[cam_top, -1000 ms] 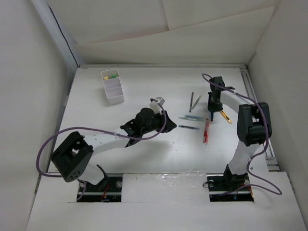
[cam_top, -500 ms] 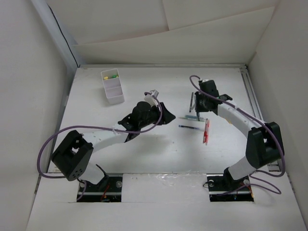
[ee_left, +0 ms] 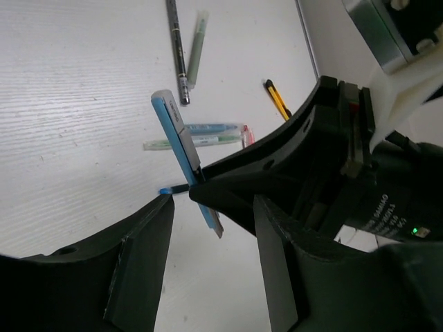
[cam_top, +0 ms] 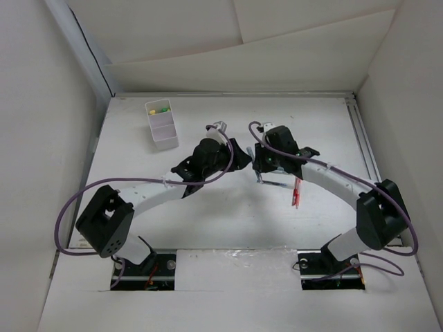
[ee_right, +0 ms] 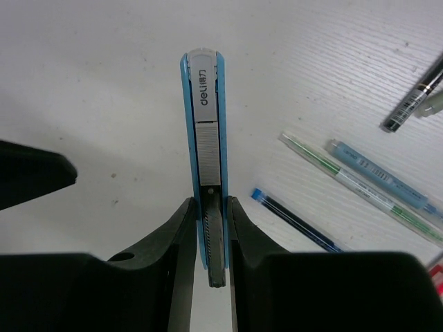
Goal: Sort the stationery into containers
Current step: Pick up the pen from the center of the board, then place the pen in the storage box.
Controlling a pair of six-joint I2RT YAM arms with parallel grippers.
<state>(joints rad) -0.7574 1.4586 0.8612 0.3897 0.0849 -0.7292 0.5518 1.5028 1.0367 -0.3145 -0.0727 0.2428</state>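
Observation:
My right gripper [ee_right: 209, 207] is shut on a blue utility knife [ee_right: 204, 124] and holds it above the table at mid-centre [cam_top: 257, 167]. My left gripper [ee_left: 213, 207] is open, facing it a short way to its left in the top view [cam_top: 242, 160]. The knife's lower end [ee_left: 213, 223] shows between my left fingers without touching them. On the table lie a dark blue pen [ee_right: 294, 220], teal and green pens [ee_right: 377, 176], a grey pencil [ee_left: 176, 48], a small yellow cutter [ee_left: 277, 99] and red pens [cam_top: 297, 190]. The white three-compartment box [cam_top: 163, 133] stands at the back left.
Yellow and green pieces [cam_top: 160, 110] lie in the box's far compartment. White walls close the table at the back and sides. The right arm [cam_top: 332, 173] arches over the pens.
My right arm has swung left from the right side, carrying the blue knife to the middle. My left gripper has moved a little further back to face it.

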